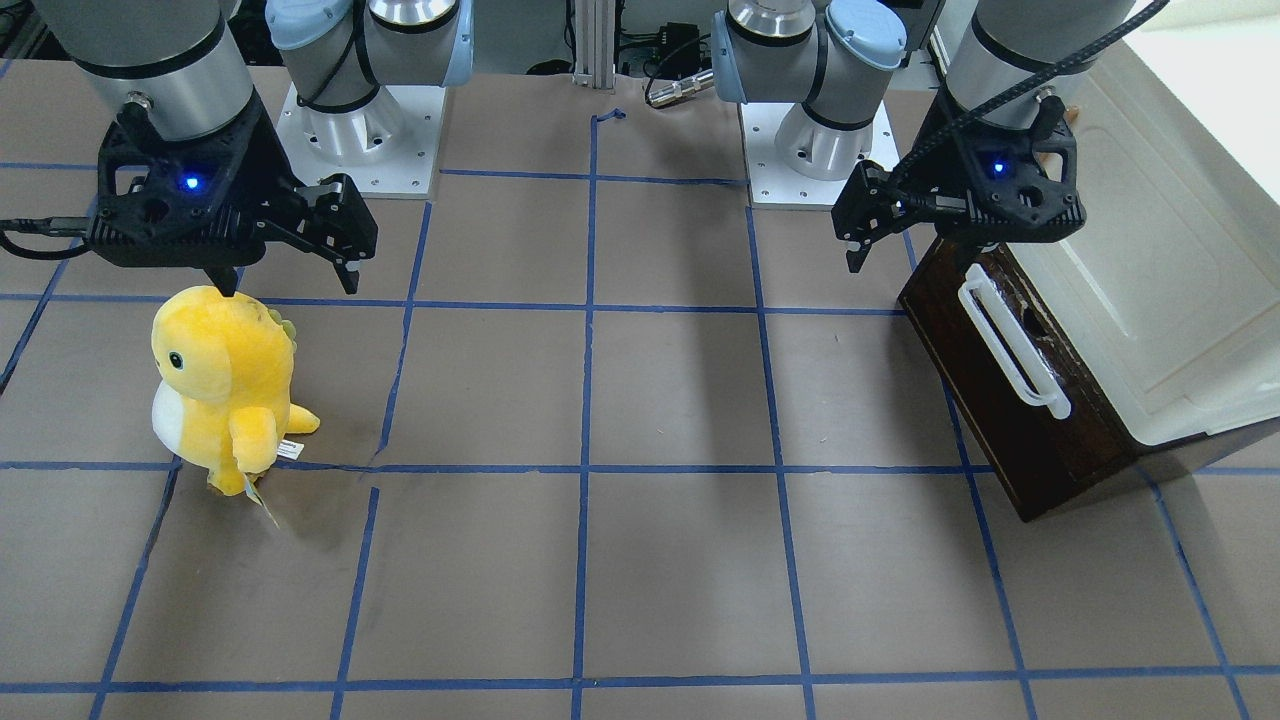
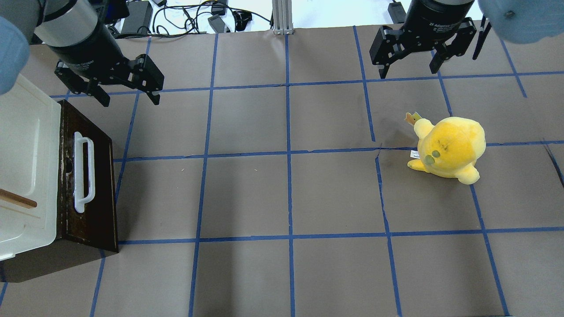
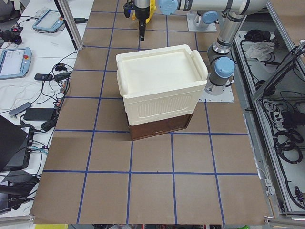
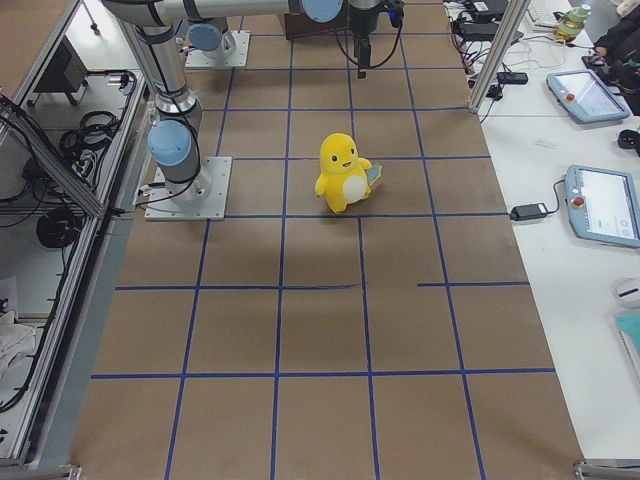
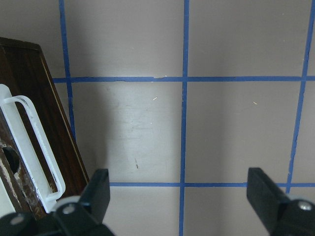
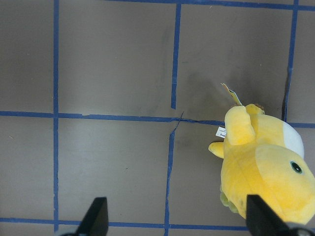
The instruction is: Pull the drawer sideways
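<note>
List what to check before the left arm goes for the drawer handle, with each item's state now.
1. Left gripper open: ok, jaws wide apart.
2. Left gripper around the handle: not ok; it hovers in the air, holding nothing.
3. Handle free to grasp: ok, nothing lies on it.
4. Drawer shut in the cabinet: ok, its front panel sits against it.
5. Plush toy away from the drawer: ok, it stands on the other half of the table, near the right gripper.
6. Cabinet fixed against sliding: cannot tell.
</note>
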